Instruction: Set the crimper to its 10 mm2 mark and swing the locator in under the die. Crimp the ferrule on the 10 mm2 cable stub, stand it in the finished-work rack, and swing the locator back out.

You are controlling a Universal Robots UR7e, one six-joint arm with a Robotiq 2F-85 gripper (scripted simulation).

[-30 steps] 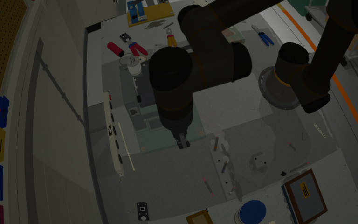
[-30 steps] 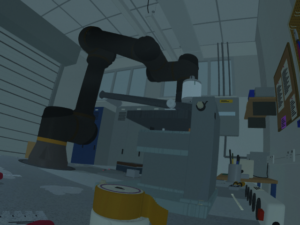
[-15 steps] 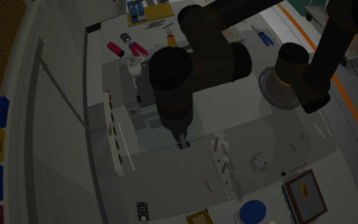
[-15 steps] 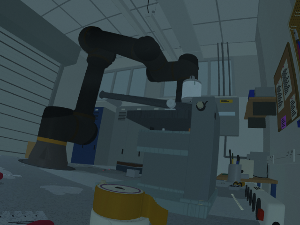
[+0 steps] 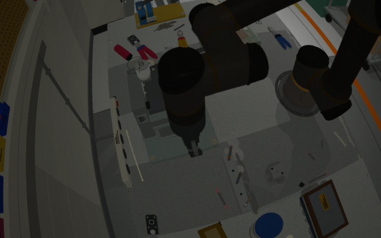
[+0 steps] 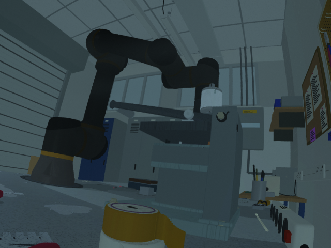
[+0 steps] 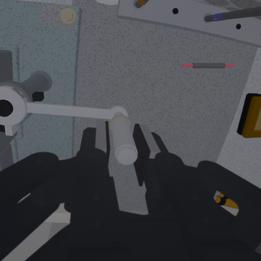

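The crimper [image 5: 151, 103] [image 6: 197, 162] sits on a pale green base plate at the left of the bench. Its locator arm [image 7: 70, 110] runs out from a white hub [image 7: 7, 108] and ends in a white handle [image 7: 123, 138]. My gripper [image 7: 120, 143] [image 5: 194, 150] is open and holds nothing, with the handle lying between its fingers. The finished-work rack [image 5: 237, 179] [image 7: 190, 22] is a grey drilled strip to the right, with cable stubs [image 5: 229, 153] standing in it. A red-tipped stub [image 7: 208, 65] [image 5: 221, 198] lies loose on the bench.
A blue-lidded tub [image 5: 268, 224] and a framed box [image 5: 326, 207] sit at the front right. A power strip [image 5: 120, 140] runs along the crimper's left. Hand tools [image 5: 146, 50] lie behind it. A tape roll [image 6: 133, 221] stands close to the second side camera.
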